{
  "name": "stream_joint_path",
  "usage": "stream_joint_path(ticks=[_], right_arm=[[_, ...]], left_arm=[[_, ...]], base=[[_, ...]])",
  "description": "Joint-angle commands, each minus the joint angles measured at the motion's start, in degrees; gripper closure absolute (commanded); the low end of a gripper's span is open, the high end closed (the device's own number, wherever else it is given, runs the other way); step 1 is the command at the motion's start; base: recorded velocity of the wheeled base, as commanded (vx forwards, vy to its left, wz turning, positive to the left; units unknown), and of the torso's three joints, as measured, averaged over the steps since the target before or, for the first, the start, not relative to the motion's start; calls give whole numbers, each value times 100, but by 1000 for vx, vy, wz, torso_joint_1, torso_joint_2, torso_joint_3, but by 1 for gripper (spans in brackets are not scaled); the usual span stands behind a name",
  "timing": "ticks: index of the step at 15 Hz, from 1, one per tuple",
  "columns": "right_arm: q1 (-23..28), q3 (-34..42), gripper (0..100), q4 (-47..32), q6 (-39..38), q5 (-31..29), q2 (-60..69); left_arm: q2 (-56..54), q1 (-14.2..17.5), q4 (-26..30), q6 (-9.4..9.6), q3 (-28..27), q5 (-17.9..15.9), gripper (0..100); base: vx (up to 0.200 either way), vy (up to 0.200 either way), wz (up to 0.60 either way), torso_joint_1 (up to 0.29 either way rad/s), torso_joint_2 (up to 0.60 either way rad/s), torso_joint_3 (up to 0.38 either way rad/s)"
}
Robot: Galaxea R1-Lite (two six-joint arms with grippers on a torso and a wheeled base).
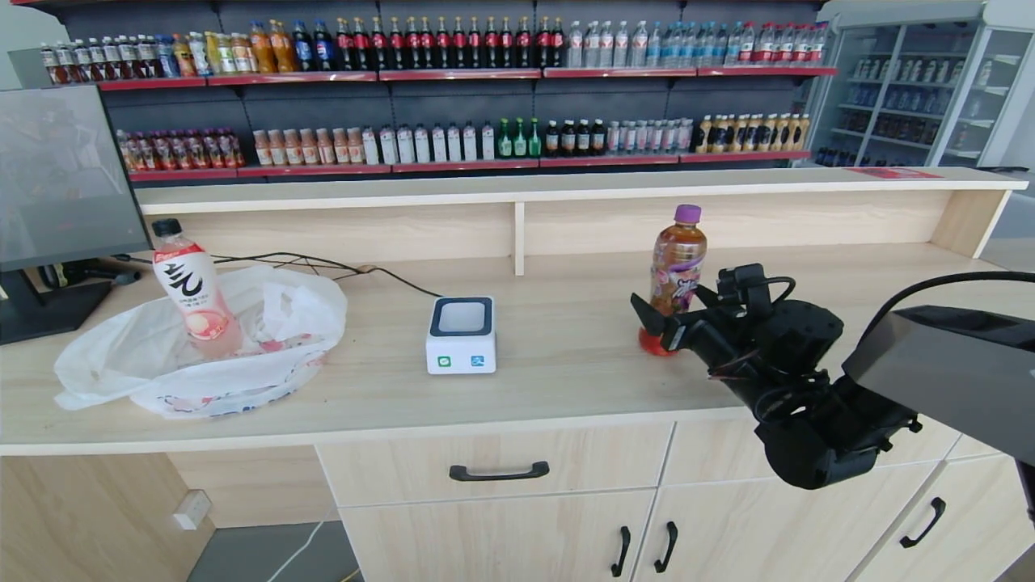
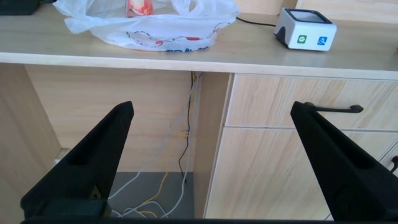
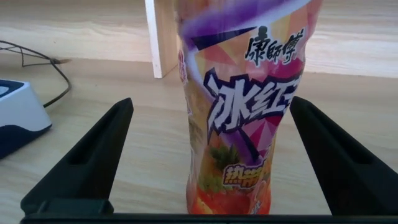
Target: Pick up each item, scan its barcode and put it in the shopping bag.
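Tea bottle [image 1: 678,267], amber with a purple cap, stands upright on the counter [image 1: 558,364] between the fingers of my right gripper [image 1: 678,322]. The jaws are spread wide, one finger on each side of its lower half, and in the right wrist view there is a gap on both sides, so I am not touching it. Just beside it towards my left sits the small white scanner [image 1: 461,333], window facing up, with a black cable running off behind it. Farther left lies the white shopping bag [image 1: 113,368], slumped open on the counter, with a pink bottle [image 1: 194,295] standing upright in it. A dark monitor [image 1: 65,174] stands at the far left end. My left gripper [image 2: 211,109] is held level in front of the counter, at about the height of its top, jaws wide and holding nothing, facing the cabinet front and a drawer handle [image 2: 333,109].
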State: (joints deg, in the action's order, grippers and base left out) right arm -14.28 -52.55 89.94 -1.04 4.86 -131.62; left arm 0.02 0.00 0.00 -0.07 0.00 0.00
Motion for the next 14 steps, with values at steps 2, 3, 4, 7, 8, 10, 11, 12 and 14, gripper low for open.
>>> stream_joint_path(ticks=[2,3,4,7,8,10,11,12,14], right_arm=[[39,-326,0,6,-2,76,-180],[21,-475,0,-3,-2,85,-206],[4,-598,0,-126,-2,85,-197],[12,-809,0,-548,-11,226,-127],[12,-862,0,-689,-2,269,-127],[4,-1169,0,-1040,-2,226,-180],[4,-1292,0,-1181,7,217,-197],[-5,-1328,0,-1295,7,234,-197],[-58,-1495,0,-1497,7,269,-197]], left_arm=[[-2,0,0,-1,0,0,0],[-2,0,0,-1,0,0,0],[-2,0,0,-1,0,0,0],[-2,0,0,-1,0,0,0],[-2,0,0,-1,0,0,0],[-2,0,0,-1,0,0,0],[-2,0,0,-1,0,0,0],[-2,0,0,-1,0,0,0],[-2,0,0,-1,0,0,0]], base=[[0,0,0,0,0,0],[0,0,0,0,0,0],[0,0,0,0,0,0],[0,0,0,0,0,0],[0,0,0,0,0,0],[0,0,0,0,0,0],[0,0,0,0,0,0],[0,0,0,0,0,0],[0,0,0,0,0,0]])
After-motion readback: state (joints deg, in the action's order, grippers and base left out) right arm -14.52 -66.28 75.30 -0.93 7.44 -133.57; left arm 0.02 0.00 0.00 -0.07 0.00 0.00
